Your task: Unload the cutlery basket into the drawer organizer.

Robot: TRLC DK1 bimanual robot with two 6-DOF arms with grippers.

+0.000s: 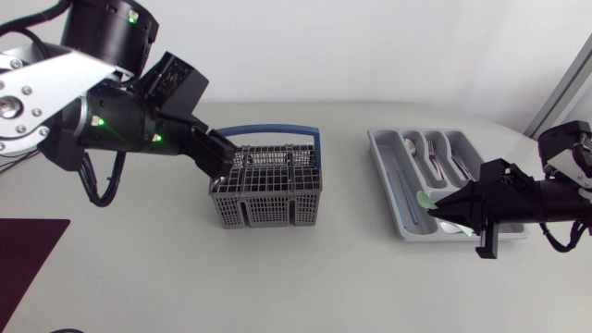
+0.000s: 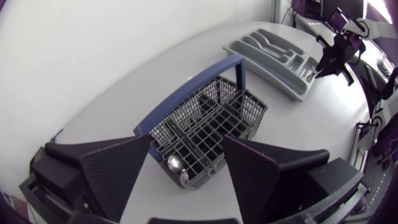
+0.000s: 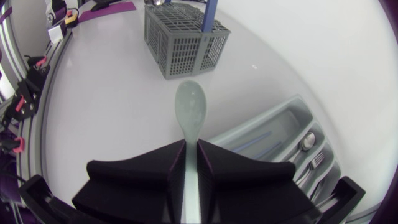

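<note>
At the table's (image 1: 305, 277) 7 o'clock corner lies a dark red mat (image 1: 28, 264). The left tool (image 1: 222, 159) sits at the basket's (image 1: 268, 208) 9 o'clock rim with its fingers spread wide and nothing between them. The basket stands near mid-table, with its blue handle (image 1: 273, 130) arching along its 12 o'clock side. Well apart at its 3 o'clock lies the tray (image 1: 375, 139). The right tool (image 1: 453, 208) hovers over the tray's 5 o'clock end, clamped on the handle of a pale green spoon (image 1: 424, 199) whose bowl points toward 9 o'clock. That spoon looks like plastic, so it is probably light, stiff and smooth. A grip on the flat handle suits it, but it could swivel if the grip loosens. Only the left wrist view shows two metal spoons (image 2: 175, 163), standing bowl-up in the basket cell nearest the left tool. They are likely heavier, rigid and slick, and are best pinched at the neck just under the bowl, since the grid walls hide the handles. The head view does not resolve these. The right wrist view shows both fingers pressing the green spoon's handle, and a fork (image 3: 317, 163) and a spoon (image 3: 306, 142) lying in the tray's compartments.
</note>
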